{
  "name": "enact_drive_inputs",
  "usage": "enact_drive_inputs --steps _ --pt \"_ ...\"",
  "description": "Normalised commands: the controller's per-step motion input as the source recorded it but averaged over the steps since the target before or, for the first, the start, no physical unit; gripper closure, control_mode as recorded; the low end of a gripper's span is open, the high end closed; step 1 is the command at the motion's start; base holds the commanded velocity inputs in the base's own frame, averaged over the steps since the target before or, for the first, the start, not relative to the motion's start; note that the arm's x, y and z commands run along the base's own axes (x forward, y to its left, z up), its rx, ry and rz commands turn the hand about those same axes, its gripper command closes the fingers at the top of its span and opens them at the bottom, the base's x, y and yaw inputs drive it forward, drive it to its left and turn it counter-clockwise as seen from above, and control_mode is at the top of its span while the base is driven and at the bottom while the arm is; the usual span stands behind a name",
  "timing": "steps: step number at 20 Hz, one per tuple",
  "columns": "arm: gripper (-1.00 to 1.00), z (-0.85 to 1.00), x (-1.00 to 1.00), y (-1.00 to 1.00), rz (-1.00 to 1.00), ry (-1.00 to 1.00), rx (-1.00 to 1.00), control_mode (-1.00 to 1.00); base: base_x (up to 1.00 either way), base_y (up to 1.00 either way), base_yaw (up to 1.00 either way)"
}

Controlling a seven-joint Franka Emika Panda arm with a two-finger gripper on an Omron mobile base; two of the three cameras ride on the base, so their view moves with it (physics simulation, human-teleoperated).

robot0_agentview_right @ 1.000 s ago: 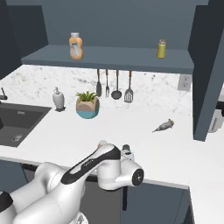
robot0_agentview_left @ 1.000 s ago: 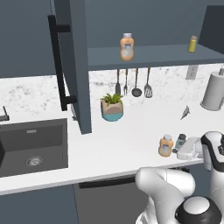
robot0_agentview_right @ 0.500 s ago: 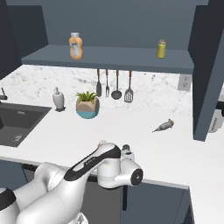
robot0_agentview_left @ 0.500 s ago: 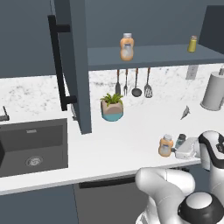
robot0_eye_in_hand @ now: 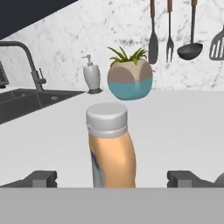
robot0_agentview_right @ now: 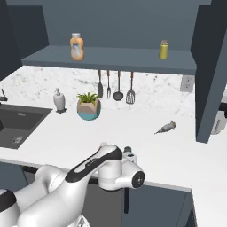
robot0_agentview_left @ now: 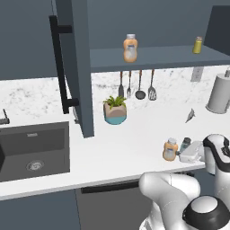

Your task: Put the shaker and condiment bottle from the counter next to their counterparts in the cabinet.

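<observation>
The orange condiment bottle stands upright on the white counter, right between the dark fingertips of my open gripper, with a gap on each side. In the left base view the bottle is near the counter's front edge, with the small teal-grey shaker just to its right and my gripper against them. In the open cabinet the counterpart orange bottle and yellow-green shaker stand on the shelf, far apart.
The cabinet door with its black bar handle stands open over the counter. A potted plant, hanging utensils, a soap dispenser, a sink, a paper towel roll and a small grey object are nearby.
</observation>
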Motion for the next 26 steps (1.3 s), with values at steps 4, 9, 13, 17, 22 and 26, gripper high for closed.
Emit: enact_drive_inputs --steps 4,9,13,17,22,26 --pt "-1.0 -0.02 0.12 0.0 -0.04 0.0 0.0 -1.0 0.0 0.0 0.0" --pt "-1.0 -0.04 0.16 0.02 -0.02 0.0 0.0 -1.0 0.0 0.0 0.0" --pt "-1.0 -0.08 0.13 0.1 0.0 0.01 0.0 -1.0 0.0 0.0 0.0" --pt "-1.0 -0.14 0.11 0.22 0.0 0.05 0.0 -1.0 0.0 0.0 0.0" --pt "1.0 -0.21 0.12 0.36 0.0 0.13 0.0 -1.0 0.0 0.0 0.0" --pt "1.0 -0.05 0.31 0.03 0.01 0.15 0.02 -1.0 0.0 0.0 0.0"
